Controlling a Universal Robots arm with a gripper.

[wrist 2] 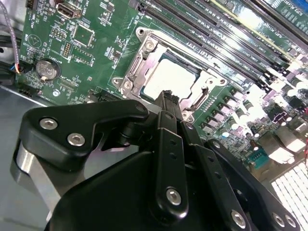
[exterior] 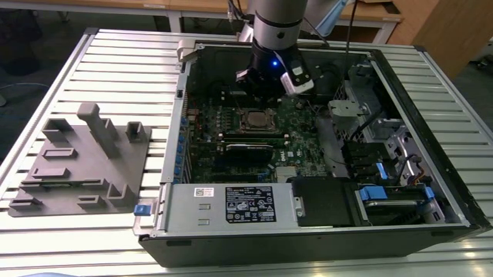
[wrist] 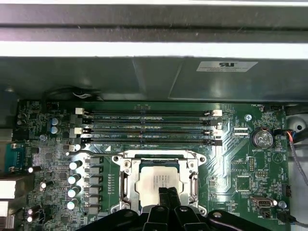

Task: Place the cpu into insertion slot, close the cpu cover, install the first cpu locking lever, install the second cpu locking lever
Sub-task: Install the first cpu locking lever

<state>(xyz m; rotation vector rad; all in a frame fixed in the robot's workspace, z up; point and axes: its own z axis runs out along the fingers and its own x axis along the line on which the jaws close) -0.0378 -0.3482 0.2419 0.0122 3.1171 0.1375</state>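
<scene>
A black metal computer case [exterior: 308,249] lies on the slatted metal table [exterior: 115,57], a grey plastic fixture plate [exterior: 85,167] beside it on the exterior view's left. Inside lies the green motherboard [exterior: 302,126]; the square silver-topped cpu [wrist: 155,179] sits in the silver-rimmed insertion slot [exterior: 258,120], the thin metal cpu cover [wrist: 192,183] framing it, long black memory slots [wrist: 149,127] alongside, the black gripper [wrist: 168,192] above the slot's edge

Close in the foreground, black gripper [wrist 2: 167,98], tips pressed together, overlapping the near edge of the silver cpu cover [wrist 2: 139,62]. Framed by that cover, pale cpu [wrist 2: 168,76] lying flat on the green motherboard [wrist 2: 96,48], between long memory slots [wrist 2: 216,38] and a coin battery [wrist 2: 47,69].
</scene>
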